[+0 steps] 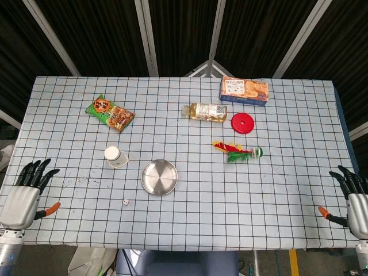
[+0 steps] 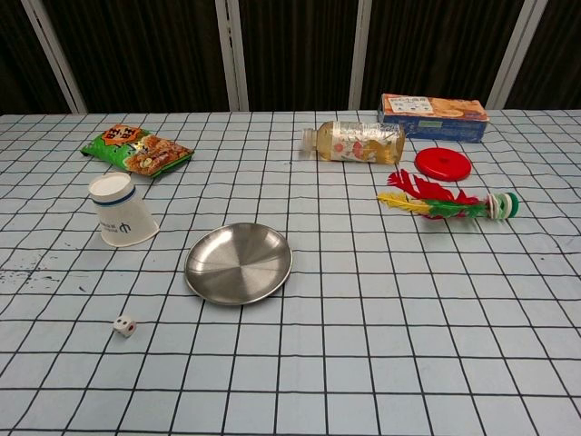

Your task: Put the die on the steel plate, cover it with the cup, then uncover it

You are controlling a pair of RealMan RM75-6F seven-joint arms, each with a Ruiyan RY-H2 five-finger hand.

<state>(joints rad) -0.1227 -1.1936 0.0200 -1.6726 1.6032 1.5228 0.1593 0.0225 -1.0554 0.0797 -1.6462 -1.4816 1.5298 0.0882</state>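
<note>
Small white die [image 2: 124, 325] loose on the checked tablecloth [image 2: 381, 318], just short of the round steel plate [image 2: 239, 263] — white paper cup [image 2: 122, 211] inverted nearby, ready for covering. Left hand [image 1: 22, 195] and right hand [image 1: 355, 201] at table edges, fingers spread, holding nothing.

Small white die [image 2: 124, 325] with red pips, resting on the table well right of the left hand [image 1: 22, 195]. Beyond it, shallow steel plate [image 2: 238, 263], empty. Farther left, white paper cup [image 2: 122, 212], upside down.
</note>
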